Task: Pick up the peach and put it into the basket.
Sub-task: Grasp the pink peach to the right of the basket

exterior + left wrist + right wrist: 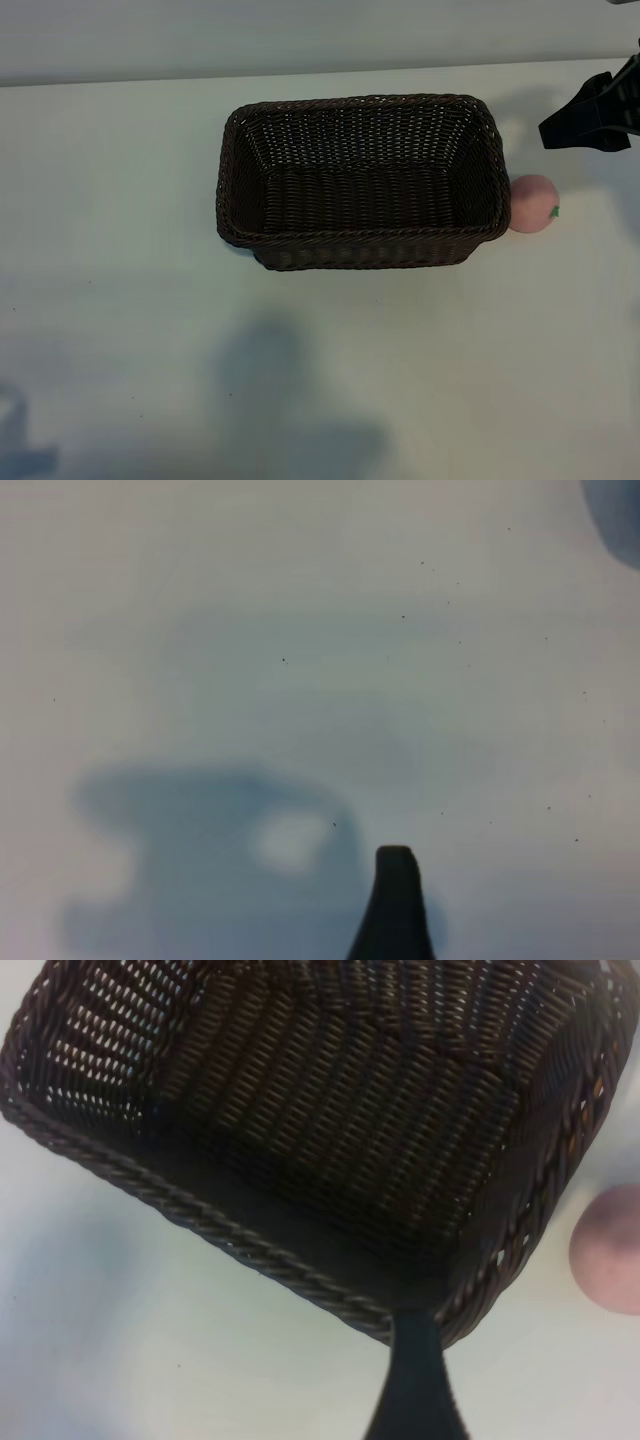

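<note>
Your open right gripper (590,122) hangs near the small pale-pink round peach (533,204), beside the dark-brown woven wicker basket (362,182); it's the nearer arm

Peach (533,204) against basket (490,150); other sides clear.

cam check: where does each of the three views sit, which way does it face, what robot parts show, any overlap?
Exterior: steeply overhead, looking down on the table, basket and peach; right gripper at the edge.
Left wrist: on the left arm, facing bare table; one fingertip shows.
Right wrist: on the right arm, facing into the basket; one fingertip shows.
Shared: exterior and right wrist both show basket and peach.
</note>
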